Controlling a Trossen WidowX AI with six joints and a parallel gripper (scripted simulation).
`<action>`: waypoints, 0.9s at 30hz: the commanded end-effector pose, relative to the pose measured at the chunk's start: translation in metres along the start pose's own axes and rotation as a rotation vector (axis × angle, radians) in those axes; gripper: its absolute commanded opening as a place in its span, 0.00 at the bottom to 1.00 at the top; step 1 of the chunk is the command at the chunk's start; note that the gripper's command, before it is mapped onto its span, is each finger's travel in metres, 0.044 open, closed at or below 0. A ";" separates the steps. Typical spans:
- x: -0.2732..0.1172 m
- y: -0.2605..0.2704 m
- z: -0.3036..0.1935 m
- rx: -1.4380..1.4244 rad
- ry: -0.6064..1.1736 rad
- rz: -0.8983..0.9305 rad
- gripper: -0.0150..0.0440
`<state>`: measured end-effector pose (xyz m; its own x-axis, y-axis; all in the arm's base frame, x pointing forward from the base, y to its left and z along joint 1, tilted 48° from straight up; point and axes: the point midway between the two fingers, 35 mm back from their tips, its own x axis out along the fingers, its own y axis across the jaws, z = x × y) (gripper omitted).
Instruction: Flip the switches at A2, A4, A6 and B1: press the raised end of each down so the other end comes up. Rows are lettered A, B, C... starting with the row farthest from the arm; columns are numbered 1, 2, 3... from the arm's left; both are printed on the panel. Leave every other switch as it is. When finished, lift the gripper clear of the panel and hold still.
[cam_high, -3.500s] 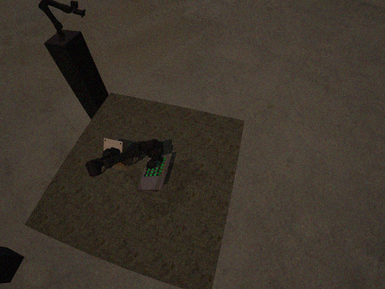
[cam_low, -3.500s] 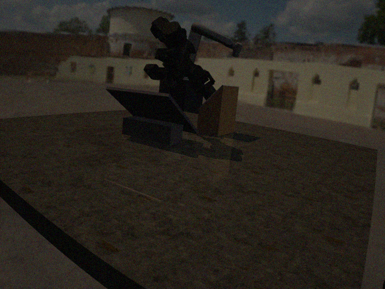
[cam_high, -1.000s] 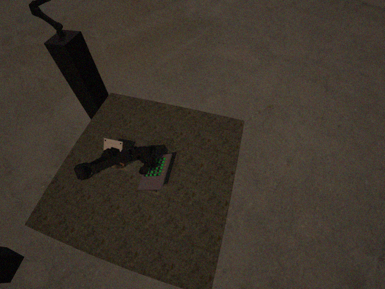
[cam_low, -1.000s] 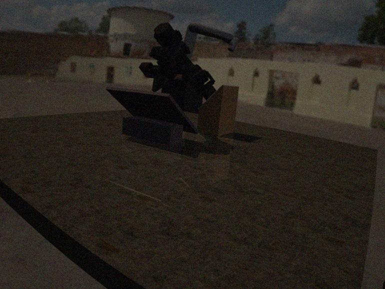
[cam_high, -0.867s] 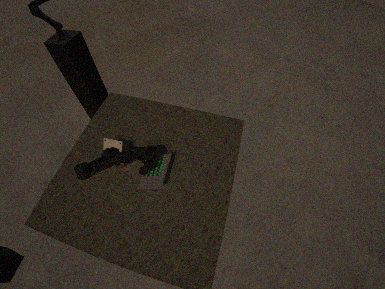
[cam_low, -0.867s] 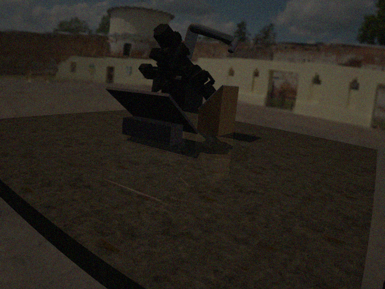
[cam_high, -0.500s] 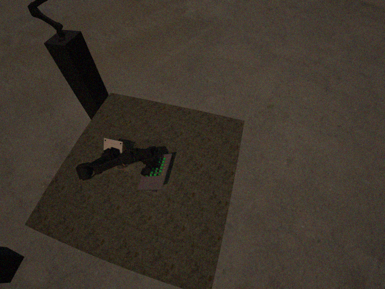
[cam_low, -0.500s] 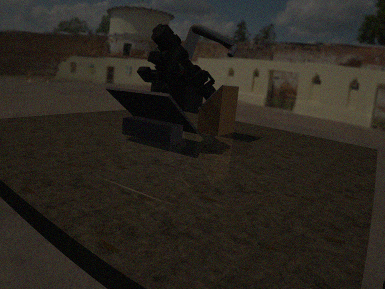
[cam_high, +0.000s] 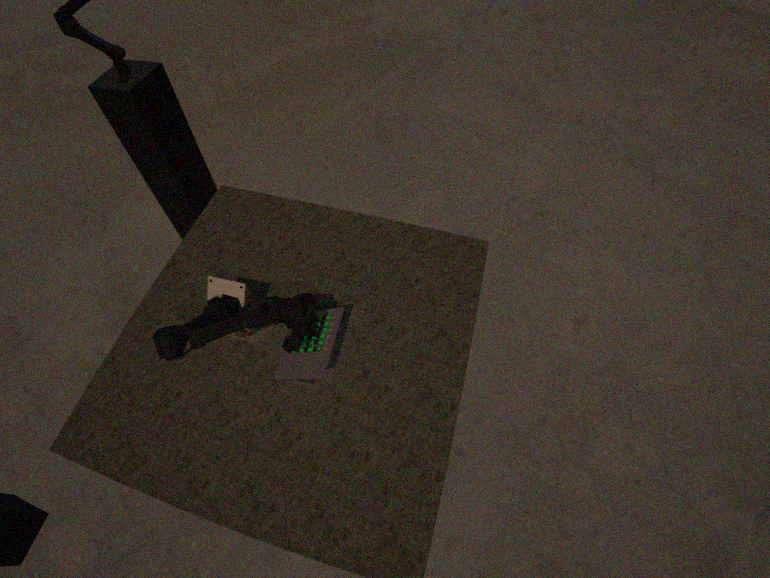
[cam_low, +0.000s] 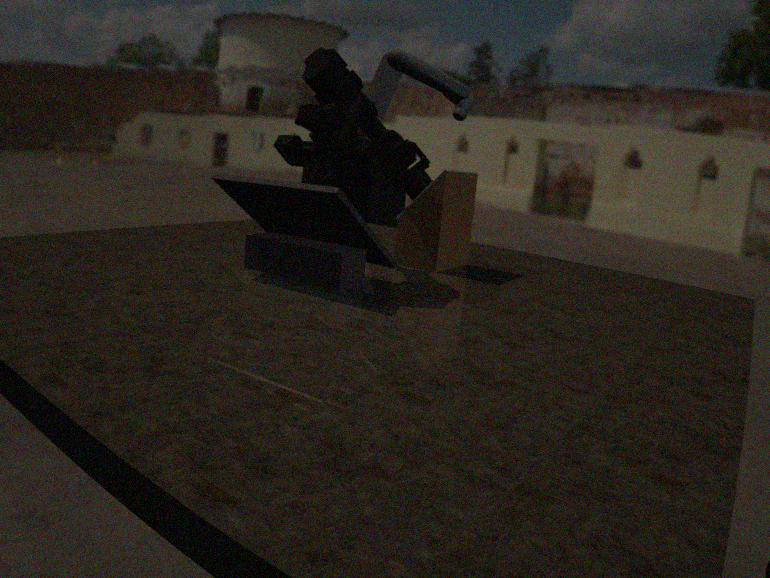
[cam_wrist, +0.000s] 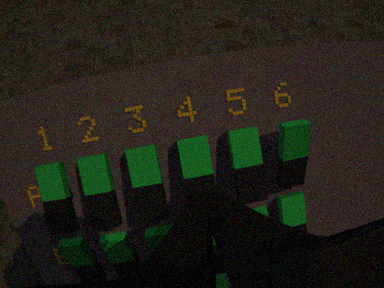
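Observation:
The sloped panel (cam_high: 301, 367) (cam_low: 286, 208) (cam_wrist: 345, 155) shows its switches close up in the wrist view. Switches A2 (cam_wrist: 95, 175) and A4 (cam_wrist: 195, 157) look like A1, A3 and A5, with a bright green far part and a black near part. A6 (cam_wrist: 295, 140) differs, its green face darker and longer. B1 (cam_wrist: 75, 252) shows dark green; B2 (cam_wrist: 115, 245) has a brighter top face. My gripper (cam_wrist: 204, 199) is shut and empty, its dark tip over or near the near end of A4; contact cannot be told. It hides B4 and parts of the lower rows.
A block (cam_low: 298, 255) stands under the panel, and an orange-brown wedge (cam_low: 457, 217) stands beside it. A pale plate (cam_high: 225, 289) lies near the arm's base. A tall dark pedestal (cam_high: 161, 143) with a thin jointed arm stands at the mat's far left corner.

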<state>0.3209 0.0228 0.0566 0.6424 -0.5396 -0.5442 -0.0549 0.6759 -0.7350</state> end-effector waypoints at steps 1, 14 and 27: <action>0.000 0.001 0.000 -0.007 0.001 0.003 0.25; 0.002 0.001 0.000 -0.007 0.000 0.003 0.25; 0.004 0.001 -0.001 -0.007 0.000 0.003 0.25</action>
<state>0.3225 0.0213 0.0551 0.6425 -0.5400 -0.5437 -0.0552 0.6751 -0.7356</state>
